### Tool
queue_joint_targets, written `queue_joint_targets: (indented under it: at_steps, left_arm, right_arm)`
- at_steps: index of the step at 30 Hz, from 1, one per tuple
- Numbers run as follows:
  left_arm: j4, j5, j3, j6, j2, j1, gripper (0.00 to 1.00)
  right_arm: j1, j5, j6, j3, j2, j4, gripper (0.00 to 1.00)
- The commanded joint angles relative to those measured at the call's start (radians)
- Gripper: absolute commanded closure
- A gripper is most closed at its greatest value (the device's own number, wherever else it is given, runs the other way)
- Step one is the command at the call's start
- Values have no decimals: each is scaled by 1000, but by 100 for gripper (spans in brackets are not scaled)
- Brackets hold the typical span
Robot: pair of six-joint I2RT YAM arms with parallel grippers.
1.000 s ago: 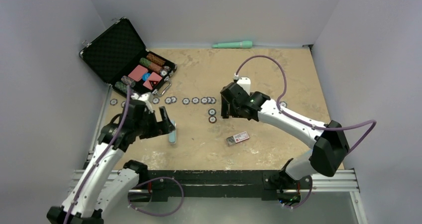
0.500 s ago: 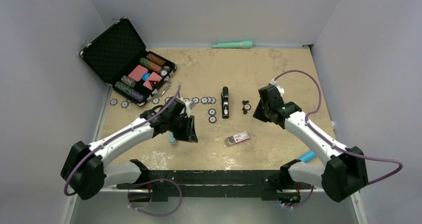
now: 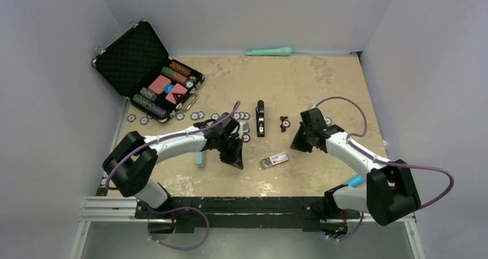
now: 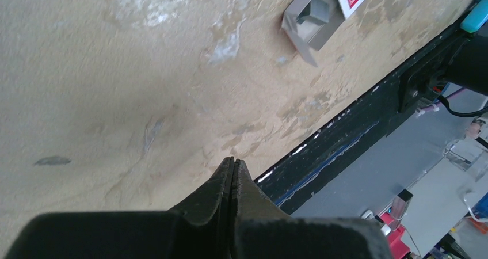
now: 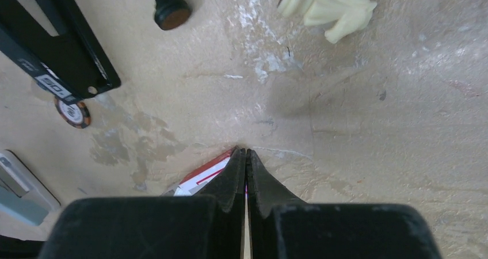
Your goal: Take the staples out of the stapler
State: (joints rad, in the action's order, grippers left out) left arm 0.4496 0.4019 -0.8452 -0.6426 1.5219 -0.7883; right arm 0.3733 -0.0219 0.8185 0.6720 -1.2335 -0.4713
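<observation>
With left jaws and right jaws both pressed together and empty, a nudge could skid the stapler (image 3: 260,118) into the poker chips (image 3: 245,116) just left of it.

We see the stapler (image 3: 260,118), slim and black, lying near the middle of the table (image 3: 322,86), its length pointing away from the near edge. A small pale label sits near one end. Whether staples are inside, we cannot tell.
</observation>
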Motion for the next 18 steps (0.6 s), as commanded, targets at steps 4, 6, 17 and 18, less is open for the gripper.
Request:
queue_joint_targets:
  at_steps: [4,6,17,18]
  left_arm:
    - [-60,43,-105,42,109,-11,100]
    - [-60,50,-119,48,134,-13,100]
    - [-96,106,-161,46,218,-16,100]
    - [-99,109,-165,45,225,-16,100]
  right_arm:
    - [-5,77,27,-43,-41,69,100]
    - [-5,71,26,-44,-47,62,100]
    - [-5,60,-5,-58,-81,57,100]
    - [-4,61,-8,-57,-83,54,100]
